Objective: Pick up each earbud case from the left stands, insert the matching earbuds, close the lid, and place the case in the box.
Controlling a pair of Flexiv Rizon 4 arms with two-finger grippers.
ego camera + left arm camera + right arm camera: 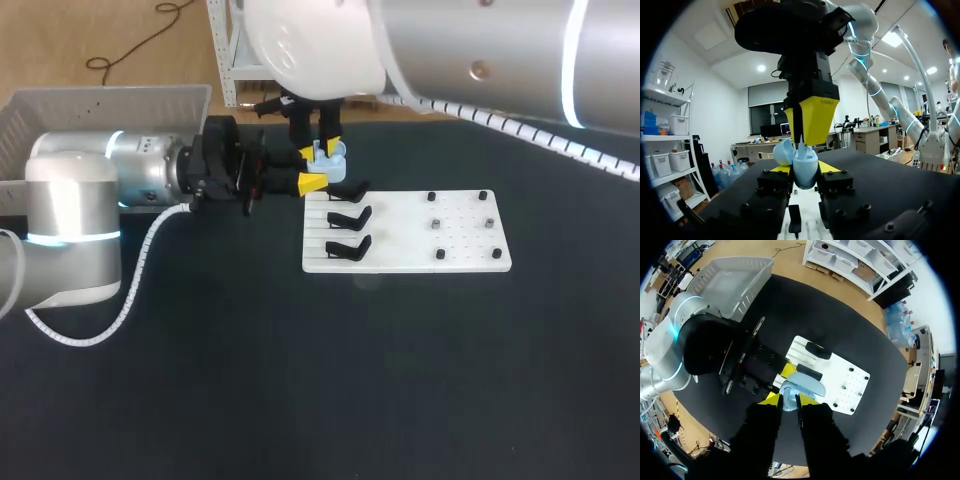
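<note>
A light blue earbud case with its lid open is held above the left end of the white board. My left gripper comes in level from the left and is shut on the case from both sides. My right gripper points straight down at the case's open mouth. Its yellow fingers stand close together on a small pale earbud. Seen from the right wrist, the case lies just ahead of my right gripper.
Three black stands sit in a column on the board's left part, and several small pegs dot its right part. A white basket stands at the table's far left corner behind my left arm.
</note>
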